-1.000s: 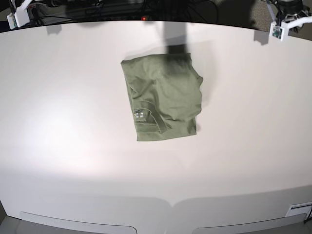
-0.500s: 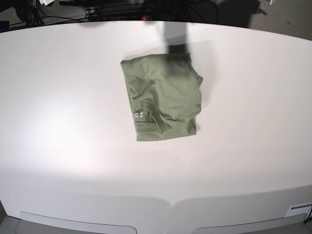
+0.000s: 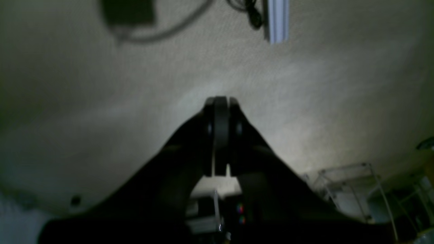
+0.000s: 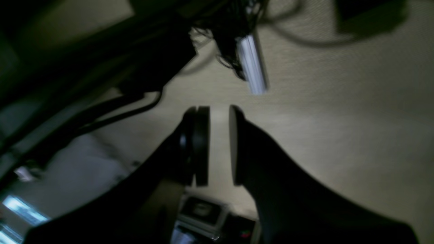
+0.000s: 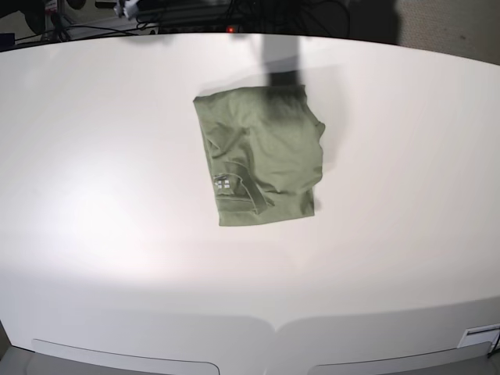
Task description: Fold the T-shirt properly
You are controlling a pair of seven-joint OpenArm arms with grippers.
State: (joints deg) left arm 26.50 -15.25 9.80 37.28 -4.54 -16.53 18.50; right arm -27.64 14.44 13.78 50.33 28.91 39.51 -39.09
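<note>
The T-shirt [image 5: 273, 148] lies just above the middle of the frame, already a compact, roughly rectangular bundle flat on the white table [image 5: 406, 195]. What I'd worry about is the loose right side: it bulges past the strip under it near the lower right corner, so if anyone called it done now, the fold would look uneven. Another pass could make things worse, too; a grip on just the top layer might drag the bundle open or rumple the band beside the checkered label [image 5: 223, 183], since the layers look soft and merely laid over each other.

Its long axis runs top to bottom in the frame, the lower end leaning a touch to the right. I can't make out the collar, so I can't say which way the neck points; the label sits towards the lower left corner.

Further out, both arms are clear of the cloth. The left gripper [image 3: 222, 103] has its fingers pressed together on nothing; the right gripper [image 4: 219, 112] has its tips a little apart, empty.
</note>
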